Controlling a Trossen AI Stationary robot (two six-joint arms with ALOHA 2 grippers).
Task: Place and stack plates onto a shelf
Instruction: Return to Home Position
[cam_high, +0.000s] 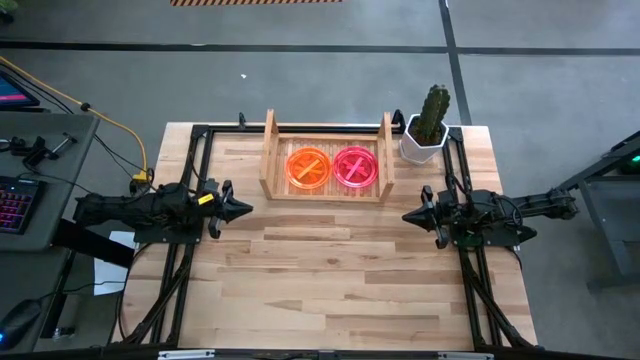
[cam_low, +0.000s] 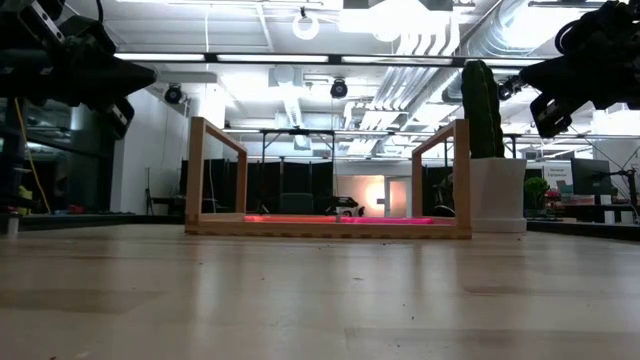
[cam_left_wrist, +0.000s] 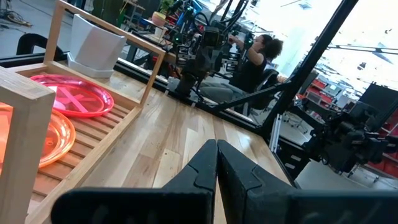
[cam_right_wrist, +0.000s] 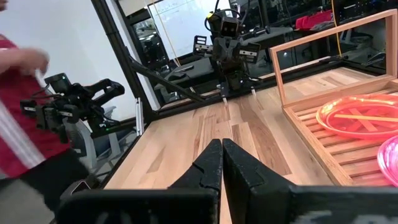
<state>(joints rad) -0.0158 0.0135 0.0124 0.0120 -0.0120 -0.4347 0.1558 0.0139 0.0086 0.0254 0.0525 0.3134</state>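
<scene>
The light-wood shelf (cam_high: 325, 158) stands at the table's far middle. On its slatted base lie an orange plate stack (cam_high: 308, 166) on the left and a pink plate stack (cam_high: 356, 167) on the right; how many plates each holds I cannot tell. Both show in the left wrist view, orange (cam_left_wrist: 53, 137) and pink (cam_left_wrist: 74, 96), and in the right wrist view, orange (cam_right_wrist: 360, 115) and pink (cam_right_wrist: 390, 158). My left gripper (cam_high: 246, 208) hovers shut at the table's left side. My right gripper (cam_high: 407, 215) hovers shut at the right side. Neither touches anything.
A white pot with a green cactus (cam_high: 428, 128) stands just right of the shelf at the far right corner. The wooden table top (cam_high: 330, 280) spreads out in front of the shelf. A person in red (cam_right_wrist: 25, 124) moves beyond the table; another sits behind it (cam_left_wrist: 255, 59).
</scene>
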